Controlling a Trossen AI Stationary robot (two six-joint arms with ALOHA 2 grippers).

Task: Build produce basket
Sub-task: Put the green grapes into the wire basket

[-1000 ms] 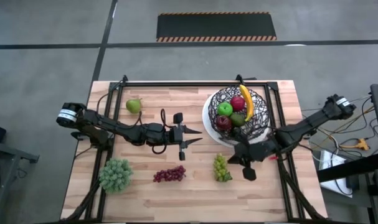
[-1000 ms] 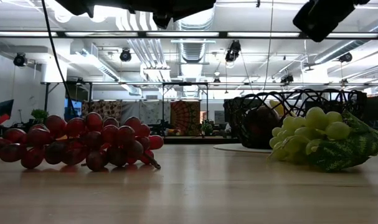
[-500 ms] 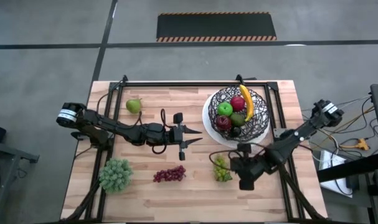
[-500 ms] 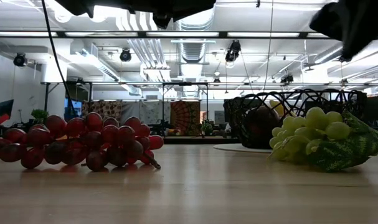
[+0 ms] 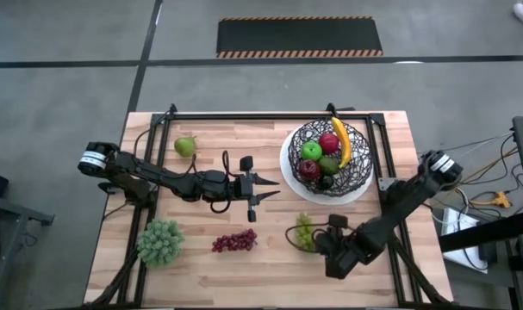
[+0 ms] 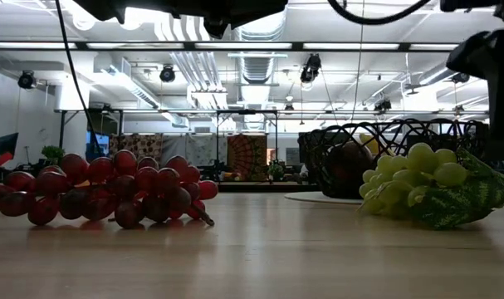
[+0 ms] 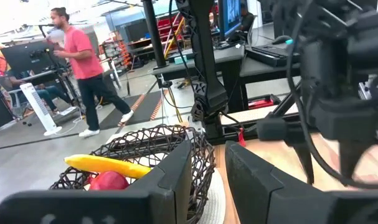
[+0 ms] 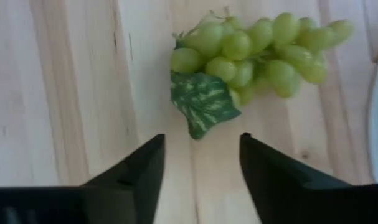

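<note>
The black wire basket (image 5: 356, 164) on its white plate stands at the far right. It holds a green apple (image 5: 310, 151), two red apples, a banana (image 5: 342, 143) and a dark fruit. Green grapes (image 5: 304, 231) lie on their side on the table, their leaf (image 8: 204, 102) toward my right gripper (image 8: 201, 146). That gripper is open above the table just short of the bunch, slanting down. Purple grapes (image 5: 234, 241) lie near the front middle, a pear (image 5: 185, 146) at the far left. My left gripper (image 5: 268, 188) hangs mid-table, level, narrowly open and empty, pointing at the basket (image 7: 145, 155).
A frilly pale-green leafy bunch (image 5: 160, 243) lies at the near left corner. A black frame (image 5: 270, 114) runs round the table's edges. Bare wood lies between the purple grapes (image 6: 102, 189) and green grapes (image 6: 418, 187). A person walks in the room behind.
My right gripper has swung from beside the basket toward the table's near edge and a little left. It has sunk and tipped more steeply down, ending over the table by the green grapes. The grapes have not moved.
</note>
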